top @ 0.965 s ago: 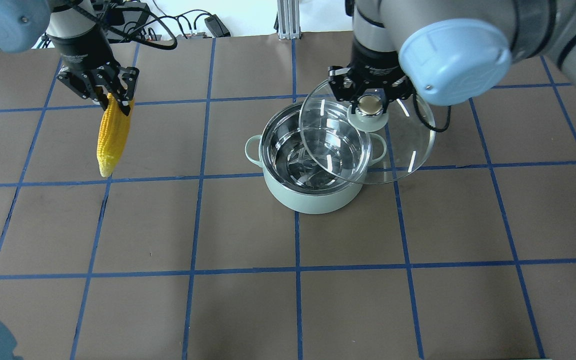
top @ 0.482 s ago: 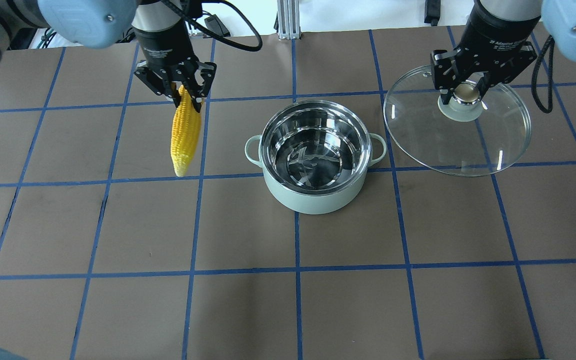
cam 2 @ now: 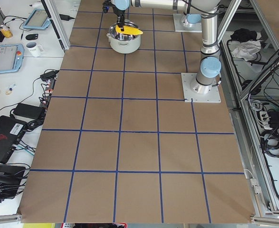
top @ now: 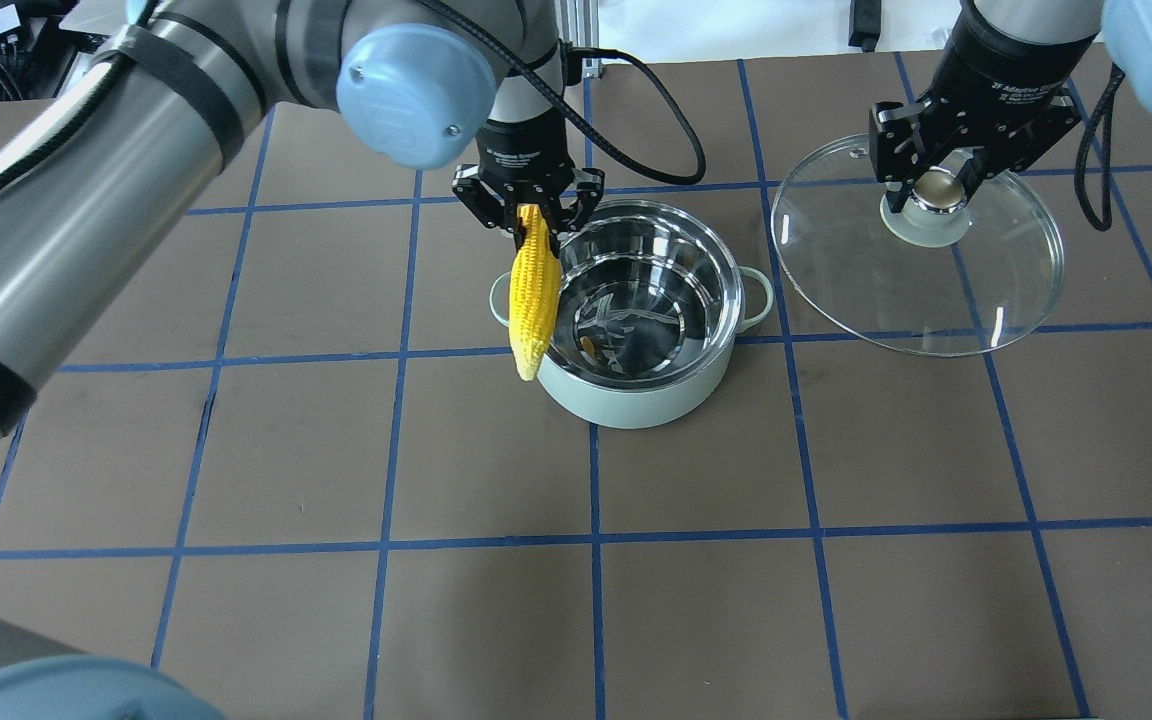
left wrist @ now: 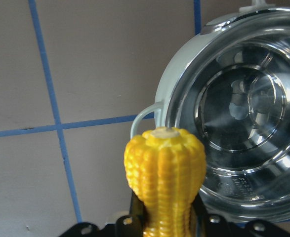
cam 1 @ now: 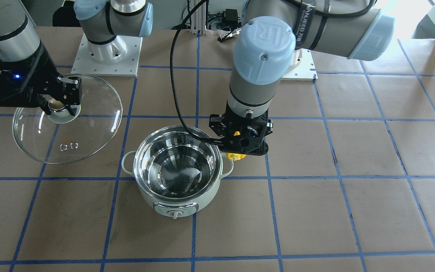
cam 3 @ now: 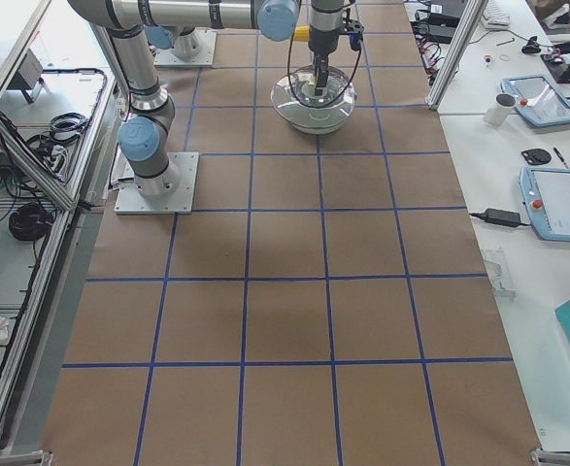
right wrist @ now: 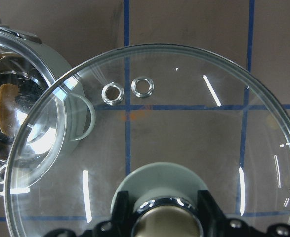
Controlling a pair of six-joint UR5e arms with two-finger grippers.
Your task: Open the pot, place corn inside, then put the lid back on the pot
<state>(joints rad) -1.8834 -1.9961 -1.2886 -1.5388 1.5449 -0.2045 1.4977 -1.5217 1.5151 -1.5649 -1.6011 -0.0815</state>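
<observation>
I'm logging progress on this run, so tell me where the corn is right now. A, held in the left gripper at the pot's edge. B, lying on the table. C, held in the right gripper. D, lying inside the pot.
A: the left gripper is shut on the corn, which hangs by the open pot's edge, not inside it, while the right gripper holds the lid.

Brown table (top: 496, 450) gridded with blue tape (top: 336, 548).
A white side bench (cam 3: 479, 165) beside it holds a mug (cam 3: 503, 109), two teach pendants (cam 3: 559, 202) and a black power adapter (cam 3: 504, 215).
</observation>
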